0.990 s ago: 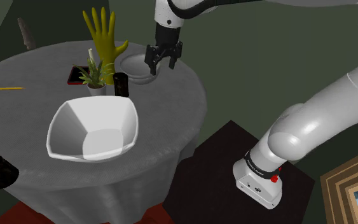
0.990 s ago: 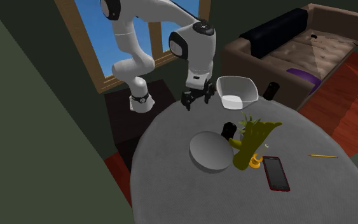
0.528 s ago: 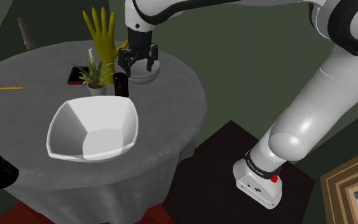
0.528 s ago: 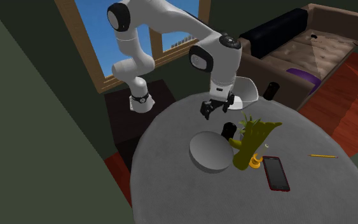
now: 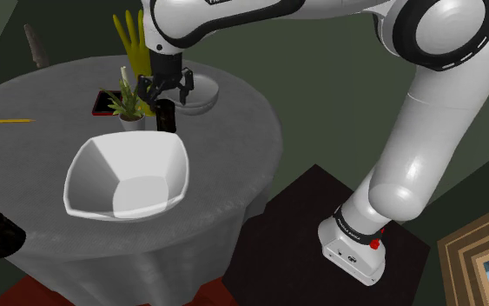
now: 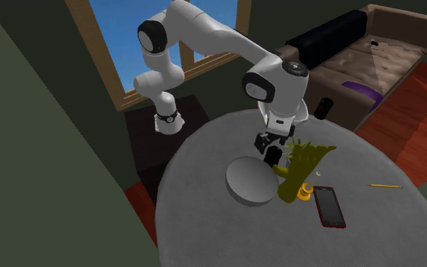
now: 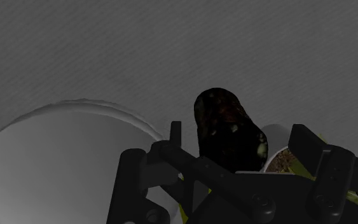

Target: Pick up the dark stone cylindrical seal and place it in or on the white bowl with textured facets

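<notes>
Fingers [image 5: 184, 87] open over the dark seal [image 5: 165, 117].
I see it upright on the desk [image 5: 234, 148] just beneath them, not gripped; the white faceted bowl [image 5: 90, 172] sits well off.

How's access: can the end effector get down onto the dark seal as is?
Probably yes. The open end effector hangs right above the seal, with nothing between them. The potted plant stands close beside the seal and might brush a finger.

Seal [image 5: 165, 116]: on table [image 5: 234, 156], just beside plant [image 5: 129, 103].
Bowl [image 5: 128, 176]: nearer the shoulder view's camera than the seal.
Dish [image 5: 206, 94]: at the seal's shoulder-view right.
Phone [image 5: 102, 103]: behind the plant.
</notes>
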You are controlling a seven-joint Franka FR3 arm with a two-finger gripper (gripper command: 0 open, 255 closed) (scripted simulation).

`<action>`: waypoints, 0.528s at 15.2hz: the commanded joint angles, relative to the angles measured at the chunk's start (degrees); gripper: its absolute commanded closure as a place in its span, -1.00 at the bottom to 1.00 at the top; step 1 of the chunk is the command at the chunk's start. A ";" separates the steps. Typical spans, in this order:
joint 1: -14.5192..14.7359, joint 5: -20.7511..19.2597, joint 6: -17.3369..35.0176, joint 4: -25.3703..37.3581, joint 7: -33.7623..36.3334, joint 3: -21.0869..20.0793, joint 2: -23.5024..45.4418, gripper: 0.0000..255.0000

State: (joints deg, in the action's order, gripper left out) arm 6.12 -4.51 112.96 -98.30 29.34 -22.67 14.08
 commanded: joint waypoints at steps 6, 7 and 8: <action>0.24 -0.77 3.69 -2.13 0.51 0.19 1.66 -1.00; 0.24 -0.77 3.69 -2.13 0.51 0.19 1.66 -1.00; 0.24 -0.77 3.69 -2.13 0.51 0.19 1.66 -1.00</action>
State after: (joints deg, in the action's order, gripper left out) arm 6.36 -5.29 116.56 -100.34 29.84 -22.48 15.76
